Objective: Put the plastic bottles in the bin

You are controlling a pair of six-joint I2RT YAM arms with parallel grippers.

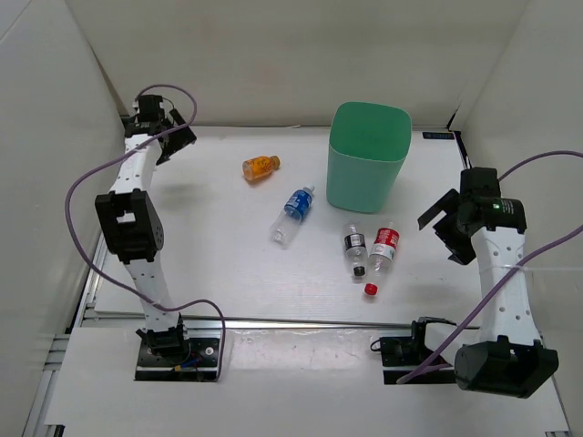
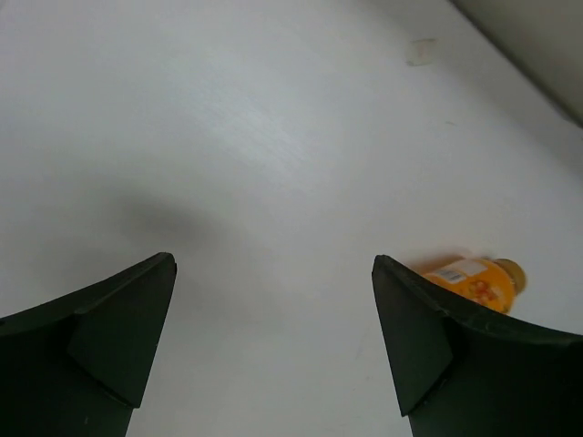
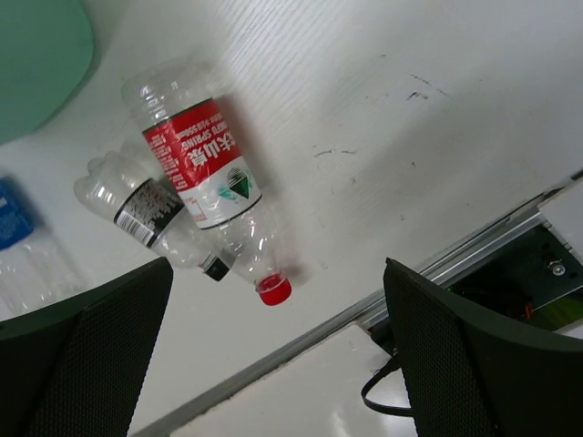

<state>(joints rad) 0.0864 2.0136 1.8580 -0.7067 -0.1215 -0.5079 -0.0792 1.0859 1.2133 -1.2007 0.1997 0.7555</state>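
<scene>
**Four bottles on the table, none in the bin**

All the bottles lie on their sides, so I'd say the job has not begun. The bin [image 1: 364,173] stands upright at the far middle with its mouth open to the top, close enough to both arms to be dropped into from above.

The left gripper [image 2: 273,269] hangs over the far left corner, fingers spread wide and holding nothing. The amber bottle [image 1: 260,167] is off to its right, well apart from it and left of the bin. The right gripper [image 1: 444,228] is just as wide and just as empty. It is raised at the right side and tilted toward the pair of bottles beside it, which looks like readiness for a first pick.

The blue bottle [image 1: 293,216] lies alone, near and left of the bin. The red bottle [image 1: 384,249] and black bottle [image 1: 355,248] lie touching, near side of the bin. A loose red cap [image 1: 371,289] sits just off their necks.

The table [image 1: 219,264] is plain white with faint ribbing and a few scuffs. White walls [image 1: 273,55] close in the left, far and right sides, and a metal rail runs along the near edge.
</scene>
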